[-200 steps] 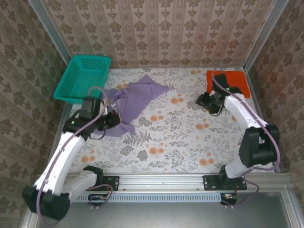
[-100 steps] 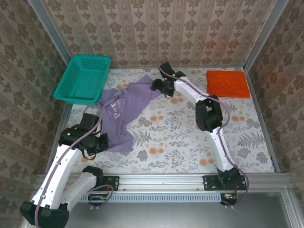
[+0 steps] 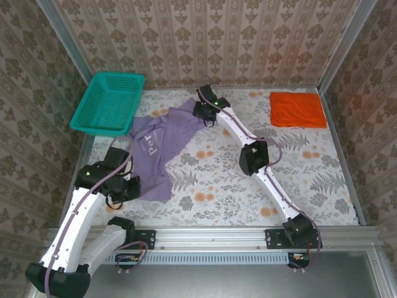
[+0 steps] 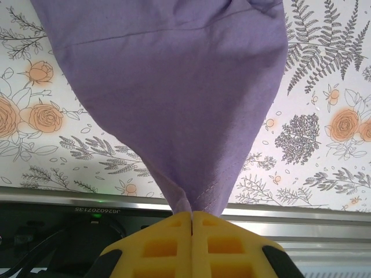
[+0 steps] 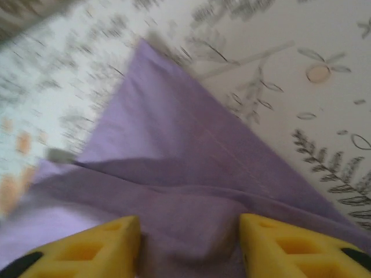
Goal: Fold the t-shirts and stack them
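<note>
The lavender t-shirt (image 3: 164,139) lies partly spread at the left of the table, white lettering up. My left gripper (image 3: 127,186) is shut on its near hem; in the left wrist view the cloth (image 4: 174,87) funnels down into the closed yellow fingers of that gripper (image 4: 191,214). My right gripper (image 3: 200,110) reaches across to the shirt's far right corner. In the right wrist view it (image 5: 190,237) is open, with a bulge of purple cloth (image 5: 174,156) between its fingers. The orange t-shirt (image 3: 297,110) lies folded at the far right.
A teal mesh basket (image 3: 108,102) stands at the far left corner, touching the purple shirt's edge. The right arm stretches diagonally over the middle of the floral tablecloth (image 3: 223,186). A metal rail (image 3: 211,237) runs along the near edge.
The right arm swung from beside the orange shirt to the purple shirt's far corner. The left gripper pulled the near hem toward the front, stretching the shirt out.
</note>
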You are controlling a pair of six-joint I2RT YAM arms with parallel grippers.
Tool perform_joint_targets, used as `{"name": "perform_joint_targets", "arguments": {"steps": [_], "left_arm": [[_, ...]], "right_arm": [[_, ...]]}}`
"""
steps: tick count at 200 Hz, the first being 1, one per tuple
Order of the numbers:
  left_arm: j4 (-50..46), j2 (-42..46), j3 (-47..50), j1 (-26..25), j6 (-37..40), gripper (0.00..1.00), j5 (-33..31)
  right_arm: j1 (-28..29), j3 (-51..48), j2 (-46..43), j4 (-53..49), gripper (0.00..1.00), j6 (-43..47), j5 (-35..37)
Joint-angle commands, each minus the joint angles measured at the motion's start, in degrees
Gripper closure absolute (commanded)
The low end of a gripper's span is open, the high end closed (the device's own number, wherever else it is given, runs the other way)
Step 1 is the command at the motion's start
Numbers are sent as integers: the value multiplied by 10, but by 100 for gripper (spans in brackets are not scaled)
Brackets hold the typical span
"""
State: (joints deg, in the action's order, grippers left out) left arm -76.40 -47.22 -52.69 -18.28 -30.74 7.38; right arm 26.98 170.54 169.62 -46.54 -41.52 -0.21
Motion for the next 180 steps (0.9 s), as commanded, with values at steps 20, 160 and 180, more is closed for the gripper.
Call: {"name": "perform_joint_targets", "arguments": {"steps": [20,160,180], "left_arm": [[8,0,-6,14,-19,100,-28],[147,-79,43,47,-23,100,18],[155,-91,45,47,-17,100,16]], "right_arm": [[4,26,-27,-177,100,68,12],[-50,-356,-439,-386,100,290,-2],[-62,-668,-634,-219,100,296,-24]]}}
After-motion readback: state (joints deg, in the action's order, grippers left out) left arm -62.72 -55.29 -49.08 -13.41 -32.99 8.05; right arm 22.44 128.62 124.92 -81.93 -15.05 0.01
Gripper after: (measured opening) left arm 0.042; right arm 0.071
